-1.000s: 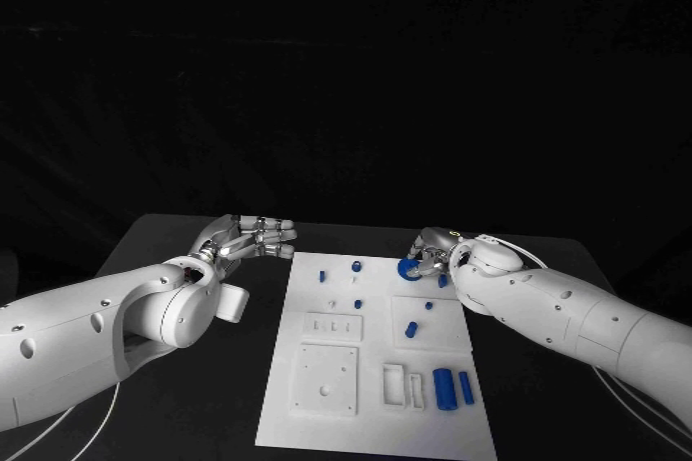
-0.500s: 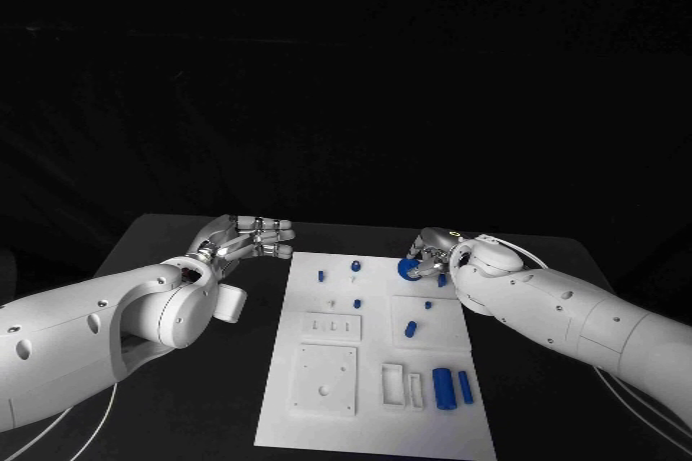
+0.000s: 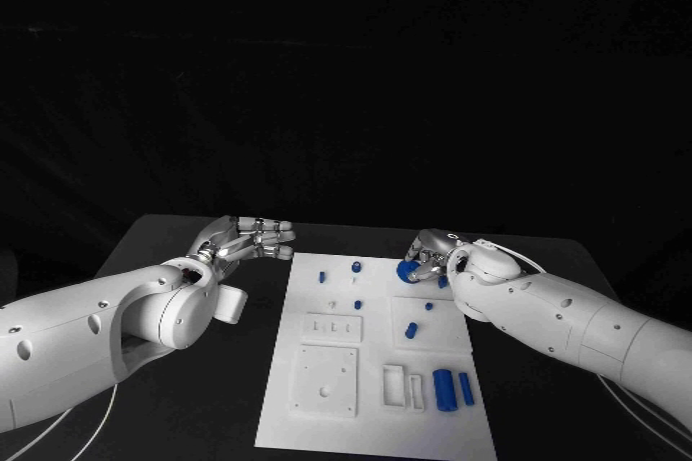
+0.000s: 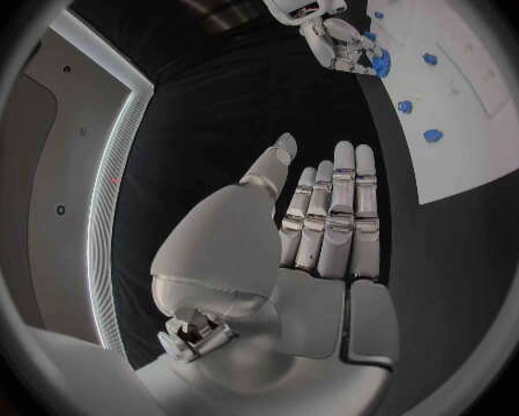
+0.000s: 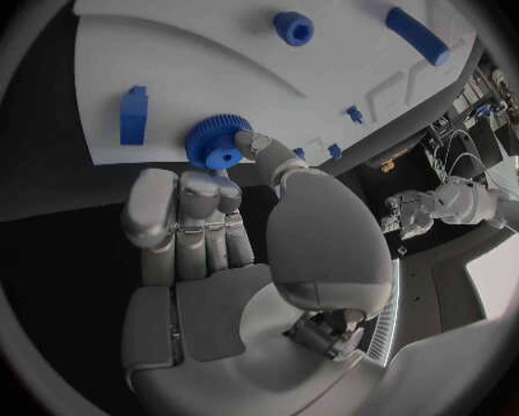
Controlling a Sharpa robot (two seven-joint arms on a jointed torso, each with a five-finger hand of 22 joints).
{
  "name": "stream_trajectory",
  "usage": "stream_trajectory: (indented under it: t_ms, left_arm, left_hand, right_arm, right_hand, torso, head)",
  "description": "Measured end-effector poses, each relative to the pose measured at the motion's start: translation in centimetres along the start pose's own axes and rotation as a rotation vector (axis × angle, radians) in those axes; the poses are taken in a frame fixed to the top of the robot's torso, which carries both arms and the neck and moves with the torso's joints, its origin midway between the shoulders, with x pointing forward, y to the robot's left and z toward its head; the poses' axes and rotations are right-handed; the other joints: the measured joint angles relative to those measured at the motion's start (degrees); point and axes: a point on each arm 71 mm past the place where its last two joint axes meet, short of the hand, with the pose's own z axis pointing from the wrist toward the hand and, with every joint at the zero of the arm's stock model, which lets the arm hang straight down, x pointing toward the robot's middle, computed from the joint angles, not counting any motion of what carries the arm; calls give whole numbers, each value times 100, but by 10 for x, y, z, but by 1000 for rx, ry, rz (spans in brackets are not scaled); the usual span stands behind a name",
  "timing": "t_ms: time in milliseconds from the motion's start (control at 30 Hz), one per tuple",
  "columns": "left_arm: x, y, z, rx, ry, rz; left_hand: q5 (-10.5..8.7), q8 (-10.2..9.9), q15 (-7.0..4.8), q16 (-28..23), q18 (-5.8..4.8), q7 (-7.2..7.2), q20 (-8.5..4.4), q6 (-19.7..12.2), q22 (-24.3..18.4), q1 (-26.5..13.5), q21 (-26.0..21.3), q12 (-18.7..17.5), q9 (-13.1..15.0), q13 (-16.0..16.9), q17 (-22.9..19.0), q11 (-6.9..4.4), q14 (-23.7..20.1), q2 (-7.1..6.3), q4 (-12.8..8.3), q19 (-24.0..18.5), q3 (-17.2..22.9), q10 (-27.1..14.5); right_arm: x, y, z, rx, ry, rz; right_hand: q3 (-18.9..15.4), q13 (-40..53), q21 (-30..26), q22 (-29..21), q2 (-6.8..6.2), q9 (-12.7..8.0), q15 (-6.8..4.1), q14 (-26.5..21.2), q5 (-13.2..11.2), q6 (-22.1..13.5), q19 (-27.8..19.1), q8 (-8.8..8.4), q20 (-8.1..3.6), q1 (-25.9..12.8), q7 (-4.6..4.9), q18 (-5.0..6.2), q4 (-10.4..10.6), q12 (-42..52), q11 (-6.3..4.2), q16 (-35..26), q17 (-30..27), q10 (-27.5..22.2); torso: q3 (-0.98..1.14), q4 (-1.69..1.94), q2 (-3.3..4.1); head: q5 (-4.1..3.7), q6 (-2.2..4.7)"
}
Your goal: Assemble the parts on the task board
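At the far right corner of the task board (image 3: 375, 381), my right hand (image 3: 430, 253) pinches the blue gear (image 3: 408, 269) between the thumb and the fingers, and the gear is at the board's edge there. From the right wrist view the gear (image 5: 218, 142) shows its toothed rim, with its flat face turned toward the board (I cannot tell if it already touches the surface or hangs just above it). So the gear's axis points roughly down into the board, and the coming move depends on this: the place for it must lie under the hand or just beside it, toward the board's middle, not away from the arm.

My left hand (image 3: 248, 240) is off the board, over the black table (image 3: 173, 231) near the board's far left corner, with the fingers straight and side by side and holding nothing. It is well apart from the gear, therefore I judge the right hand must do this step alone. Other blue parts, such as the small peg (image 3: 355, 266), stand near the far edge.
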Motion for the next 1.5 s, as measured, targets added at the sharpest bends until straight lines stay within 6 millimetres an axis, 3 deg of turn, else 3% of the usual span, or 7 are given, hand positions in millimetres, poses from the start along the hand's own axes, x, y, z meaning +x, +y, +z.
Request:
stream_trajectory:
  t_ms: [200, 500, 800, 1133, 1500]
  left_arm:
    - [0, 0, 0, -1, -1, 0]
    - [0, 0, -1, -1, 0, 1]
    - [1, 0, -1, -1, 2, 1]
    - [2, 0, -1, -2, 4, 0]
    - [3, 0, 0, -2, 7, 1]
  left_hand:
    - [0, 0, 0, 0, 0, 0, 0, 0, -5, 0, 0, 0, 0, 0, 0, 0, 0, 0, 0, 0, 0, 0]
    - [0, 0, 0, 0, 0, 0, 0, 0, -5, 0, 0, 0, 0, 0, 0, 0, 0, 0, 0, 0, 0, 0]
    - [0, 0, 0, 0, 0, 0, 0, 0, -4, 0, 0, 0, 0, 0, 0, 0, 0, 0, 0, 0, 0, 0]
    - [0, 0, 0, 0, -1, 0, 0, 0, -18, 0, 0, 0, 0, 0, 0, 0, 0, 0, 0, 0, 0, 0]
    - [0, 0, 0, 0, -1, 0, 0, 0, -17, 0, 0, 0, 0, 0, 0, 0, 0, 0, 0, 0, 0, 0]
  right_arm:
    - [-4, 15, -5, -31, -42, -7]
    - [-14, 54, -14, -117, -113, -3]
    - [-11, 92, -19, -189, -133, -2]
    - [7, 112, -16, -212, -111, -27]
    - [22, 124, -11, -219, -90, -57]
  right_hand:
    - [78, 0, 35, 0, -37, 0, 0, 0, -51, 1, 0, 21, 0, -37, 0, 0, 67, -21, 1, -5, 9, 0]
    - [121, 0, 90, -1, -75, 1, 1, 0, -100, 51, 0, 21, 0, -12, -9, 0, 110, -22, 2, -27, 20, 2]
    - [121, 1, 90, -2, -91, 1, 1, 0, -122, 92, -12, 19, -11, -14, -13, 0, 111, -22, 3, -27, 19, 2]
    - [135, 1, 90, -2, -131, 1, 1, 0, -161, 139, -21, 16, -19, -53, -12, 0, 128, -22, 4, -27, 18, 3]
    - [96, 1, 89, -3, -134, 1, 2, 0, -190, 174, -21, 20, -19, -56, -11, 0, 167, -49, 5, -49, 17, 4]
  torso:
    - [-2, -3, -2]
    - [-3, -2, -1]
    - [-4, 5, 3]
    - [-7, 22, 3]
    - [-2, 16, 9]
  head:
    - [9, 15]
    - [21, 44]
    - [33, 58]
    - [47, 64]
    - [76, 37]
